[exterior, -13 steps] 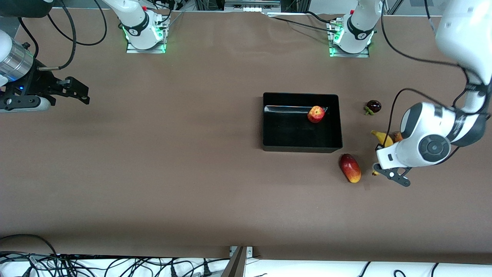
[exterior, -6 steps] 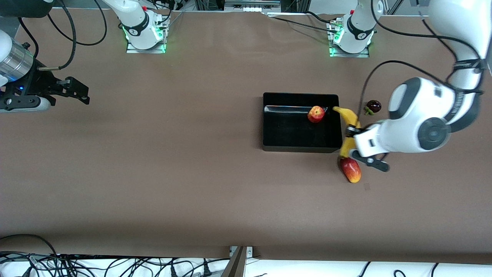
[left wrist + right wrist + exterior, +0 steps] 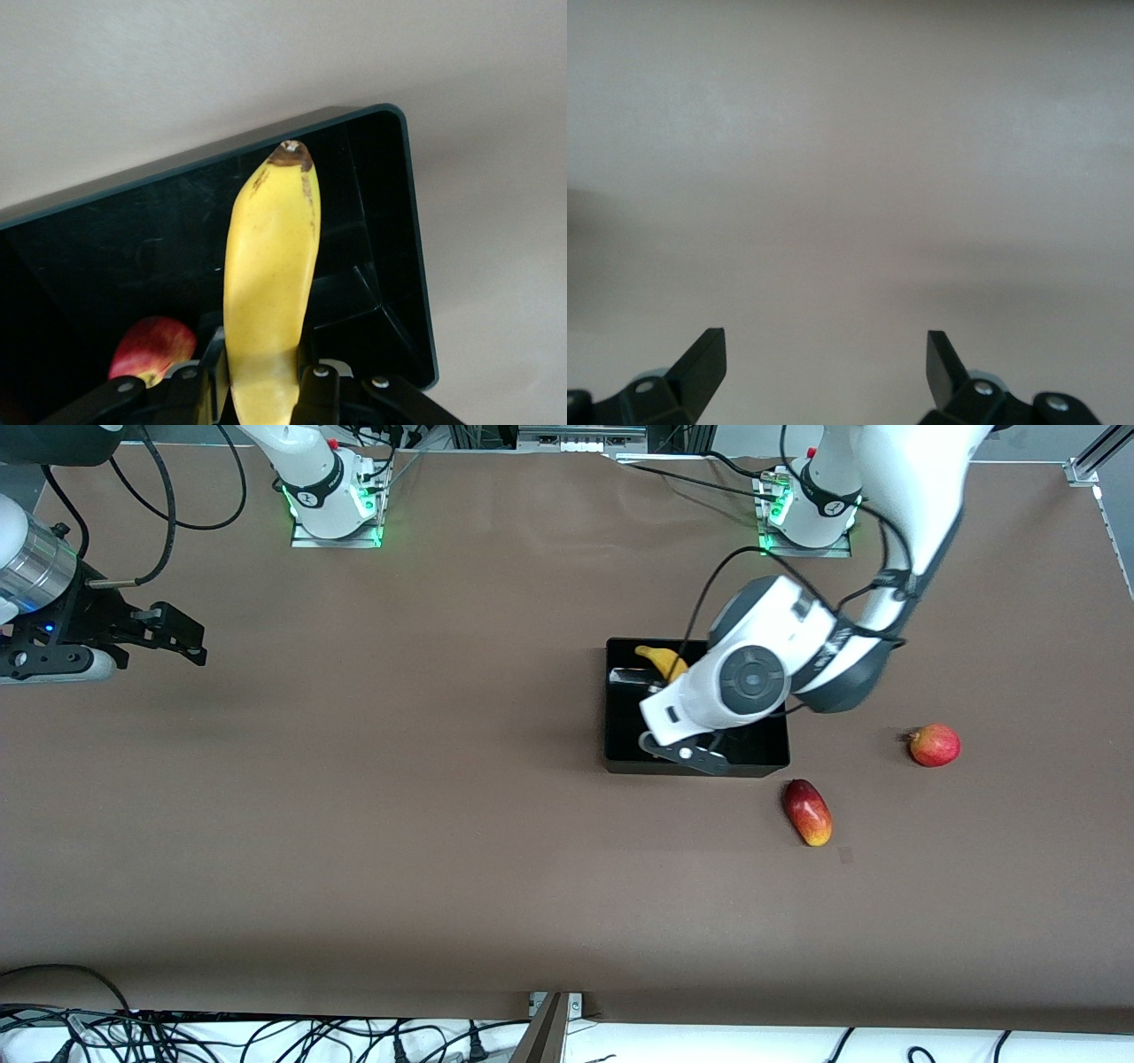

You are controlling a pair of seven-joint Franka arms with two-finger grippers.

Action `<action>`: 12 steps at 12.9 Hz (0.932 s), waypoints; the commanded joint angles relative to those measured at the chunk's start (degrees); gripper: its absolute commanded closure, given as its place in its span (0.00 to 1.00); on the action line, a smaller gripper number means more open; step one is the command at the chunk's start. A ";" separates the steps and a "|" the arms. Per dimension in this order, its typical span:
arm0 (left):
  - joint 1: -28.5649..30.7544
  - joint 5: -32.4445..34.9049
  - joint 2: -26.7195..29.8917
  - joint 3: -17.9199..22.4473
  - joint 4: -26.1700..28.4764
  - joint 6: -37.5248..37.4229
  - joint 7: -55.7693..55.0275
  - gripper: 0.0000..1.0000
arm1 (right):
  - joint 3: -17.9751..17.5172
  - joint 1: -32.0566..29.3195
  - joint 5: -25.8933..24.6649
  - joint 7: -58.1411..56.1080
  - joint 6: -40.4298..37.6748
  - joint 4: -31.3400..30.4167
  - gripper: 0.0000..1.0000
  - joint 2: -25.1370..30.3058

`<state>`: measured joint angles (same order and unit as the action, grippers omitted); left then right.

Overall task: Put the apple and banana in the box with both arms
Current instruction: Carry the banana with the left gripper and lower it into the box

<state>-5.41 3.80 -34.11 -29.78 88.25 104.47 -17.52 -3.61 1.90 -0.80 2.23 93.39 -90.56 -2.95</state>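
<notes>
Left gripper point(image 3: 261, 390) up in the air over the black rectangular open-top plastic box point(image 3: 620, 757), clamped on the curved yellow banana point(image 3: 266, 274) around its middle. Banana's dark-tipped end points toward the box wall nearest the front camera; in the front view only the other end point(image 3: 660, 660) shows past the wrist, at about 11 o'clock from it. White left arm point(image 3: 753, 677) reaches in from its base at 1 o'clock of the box and covers much of the box interior.

Small round red apple with yellowish patches point(image 3: 151, 347) inside the box, seen in the left wrist view just beside the gripper fingers point(image 3: 314, 390); hidden under the arm in the front view.

Box sits on the brown desk point(image 3: 443, 824), toward the left arm's end from the middle.

Outside the box: elongated red-and-yellow fruit point(image 3: 807, 812) on the desk at about 5 o'clock from the box, near its corner, nearer to the front camera. Larger pinkish-red round fruit with a small nub point(image 3: 934, 745) at about 3 o'clock from the box, well apart, toward the left arm's end.

Right gripper point(image 3: 824, 363) waits spread wide, holding nothing, above bare desk at the right arm's end, about 9 o'clock from the box and well apart; it shows at the frame edge in the front view point(image 3: 164, 633).
</notes>
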 commanded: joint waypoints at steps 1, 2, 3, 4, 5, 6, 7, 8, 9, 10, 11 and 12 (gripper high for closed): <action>0.23 0.95 -2.79 0.52 -0.71 1.87 0.03 1.00 | -0.43 -0.58 -0.08 -0.48 -0.05 0.47 0.00 0.05; -0.82 1.56 -3.41 0.60 -0.62 2.75 -0.40 1.00 | -0.43 -0.58 -0.08 -0.56 -0.05 0.47 0.00 0.05; -1.70 3.13 -4.11 0.69 -0.01 2.67 -1.63 1.00 | -0.52 -0.58 -0.08 -0.48 -0.05 0.47 0.00 0.05; -1.80 6.02 -4.20 0.69 1.56 2.85 -2.94 1.00 | -0.43 -0.58 -0.08 -0.48 -0.14 0.47 0.00 0.05; -1.88 7.35 -5.08 0.60 1.92 2.76 -3.83 1.00 | -0.52 -0.58 -0.08 -0.48 -0.05 0.47 0.00 0.05; -2.41 7.54 -5.35 0.60 2.01 2.76 -5.05 1.00 | -0.52 -0.58 -0.08 -0.56 -0.14 0.47 0.00 0.05; -3.02 7.71 -5.44 0.60 2.36 2.67 -5.33 1.00 | -0.52 -0.58 -0.08 -0.56 -0.14 0.47 0.00 0.05; -3.03 7.72 -6.13 0.60 2.97 3.02 -5.42 1.00 | -0.43 -0.58 -0.08 -0.48 -0.14 0.47 0.00 0.05; -2.51 7.80 -6.66 0.52 2.98 3.55 -5.33 1.00 | -0.52 -0.58 -0.08 -0.56 -0.14 0.47 0.00 0.05; -2.59 7.80 -6.84 0.60 3.07 3.81 -5.33 1.00 | -0.52 -0.58 -0.08 -0.48 -0.14 0.47 0.00 0.05; -2.85 7.72 -7.45 0.60 2.98 3.90 -5.33 1.00 | -0.52 -0.58 -0.08 -0.56 -0.05 0.47 0.00 0.05; -2.76 7.11 -7.89 0.60 2.89 3.90 -5.50 0.92 | -0.52 -0.58 -0.08 -0.48 -0.14 0.47 0.00 0.05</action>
<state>-8.08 10.57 -41.63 -29.18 91.09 107.89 -22.11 -3.62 1.90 -0.80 2.23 93.40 -90.56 -2.96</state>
